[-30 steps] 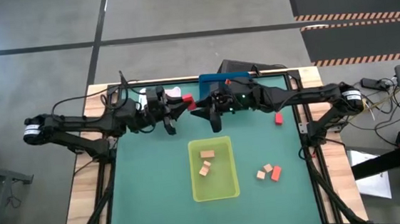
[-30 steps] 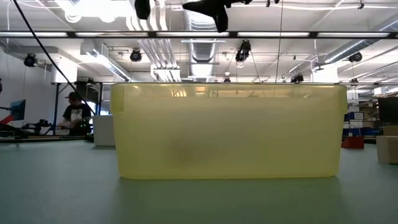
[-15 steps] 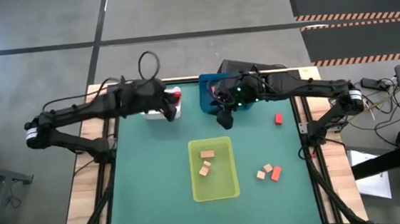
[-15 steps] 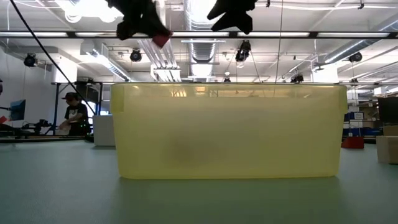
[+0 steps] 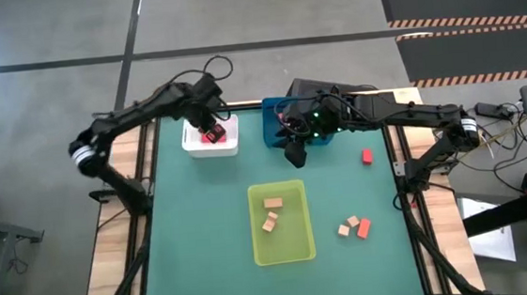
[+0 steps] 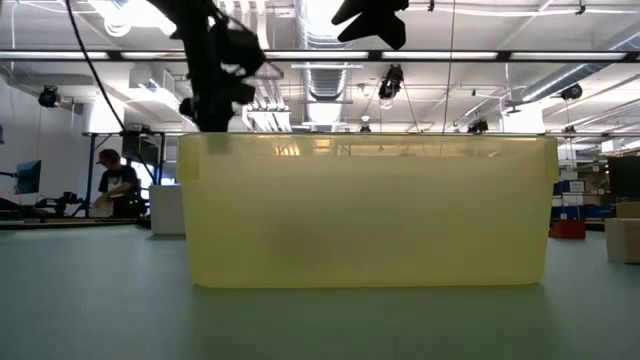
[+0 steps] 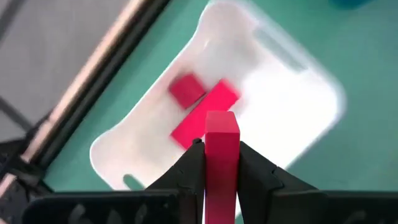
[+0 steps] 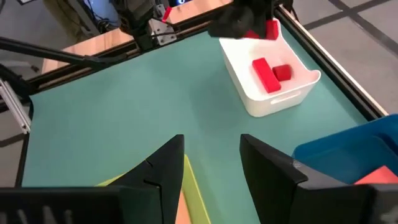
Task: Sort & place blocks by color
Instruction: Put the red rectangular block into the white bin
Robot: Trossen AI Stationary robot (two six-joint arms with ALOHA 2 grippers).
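My left gripper [image 5: 211,133] hangs over the white bin [image 5: 228,146] at the table's far left, shut on a deep red bar [image 7: 222,155]. Two more deep red blocks [image 7: 204,107] lie on the bin's floor. My right gripper [image 5: 294,153] is open and empty, just near of the blue bin [image 5: 275,128], which holds an orange-red block [image 8: 379,177]. Two tan blocks [image 5: 271,213] lie in the yellow-green bin [image 5: 298,250]. A red block [image 5: 367,156], two tan blocks [image 5: 347,225] and a coral block [image 5: 363,225] lie loose on the mat. My left gripper pinches the red bar's two long sides [image 7: 221,171] between its two fingers [image 7: 189,174]. The fingers come from above, pointing down, and lie along the bar. The bar's free end [image 7: 222,121] sticks out past the fingertips. The bar is lifted clear above the white bin.
The yellow-green bin fills the low view [image 6: 365,210] and stands at the mat's middle. The white bin also shows in the right wrist view [image 8: 273,87]. A person sits far behind the table [image 6: 115,185]. Bare green mat lies to the left [image 5: 195,238].
My left gripper has gone to the left with the red bar and has come down over the white bin. My right gripper has shifted a little toward the table's right, beside the blue bin, then stayed still.
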